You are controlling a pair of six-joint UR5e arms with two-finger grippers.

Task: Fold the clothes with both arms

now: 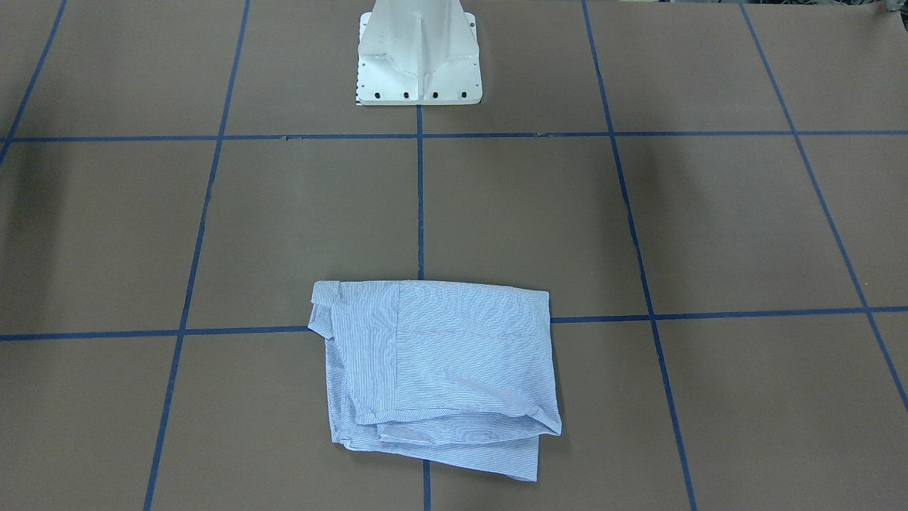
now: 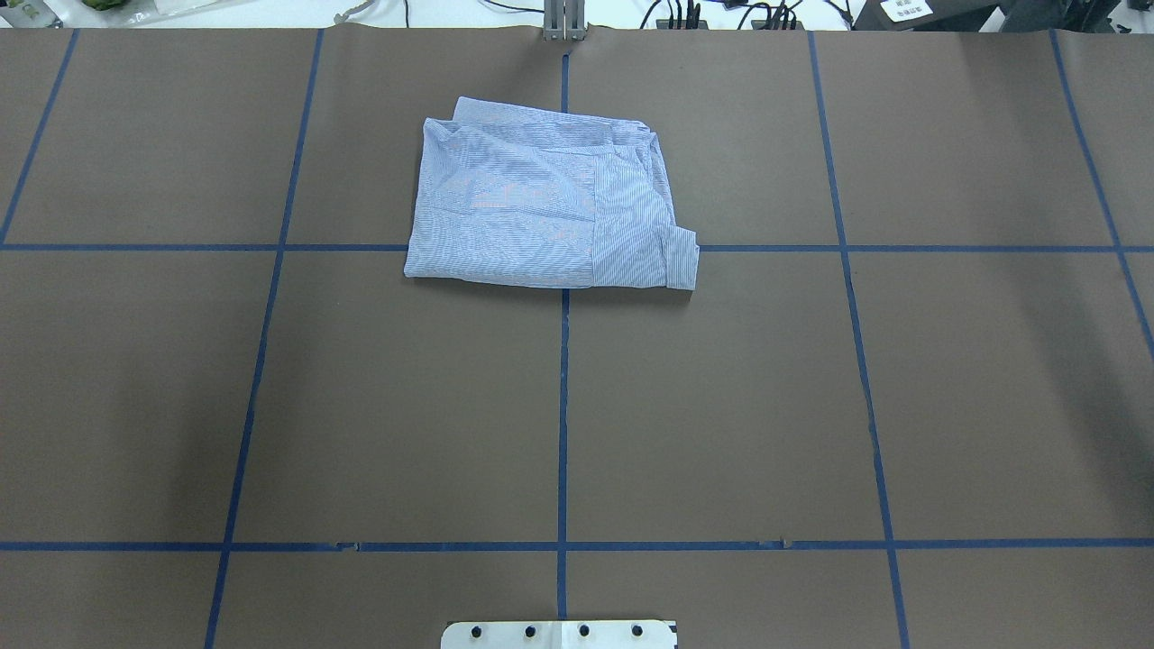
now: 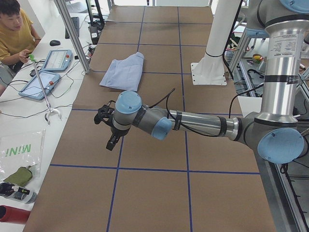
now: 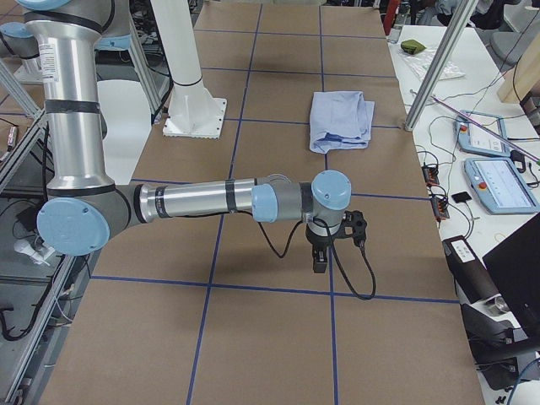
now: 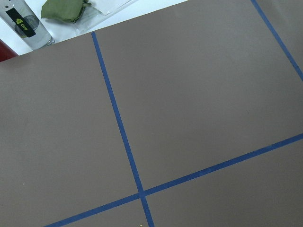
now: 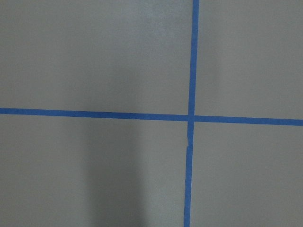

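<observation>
The shirt [image 2: 550,216] lies upper centre of the overhead view, across the middle tape line, already doubled into a rough rectangle. I judge it light, soft and limp. Its layers would slide over each other, so I'd pinch through all of them at two corners, one per arm, rather than at the loose flaps fanning out along its bottom edge in the front-facing view.

The left gripper [image 3: 111,142] and right gripper [image 4: 321,260] hang over the brown table [image 2: 721,406], well apart from the shirt. They show only in the side views, so I cannot tell how their jaws stand.

An aluminium post [image 2: 565,18] stands near the shirt at the top of the overhead view, and it is what I'd mind on a long reach. Tablets [image 3: 58,60], a person [image 3: 14,34] and a bottle [image 5: 26,26] sit beyond the table's edge.
</observation>
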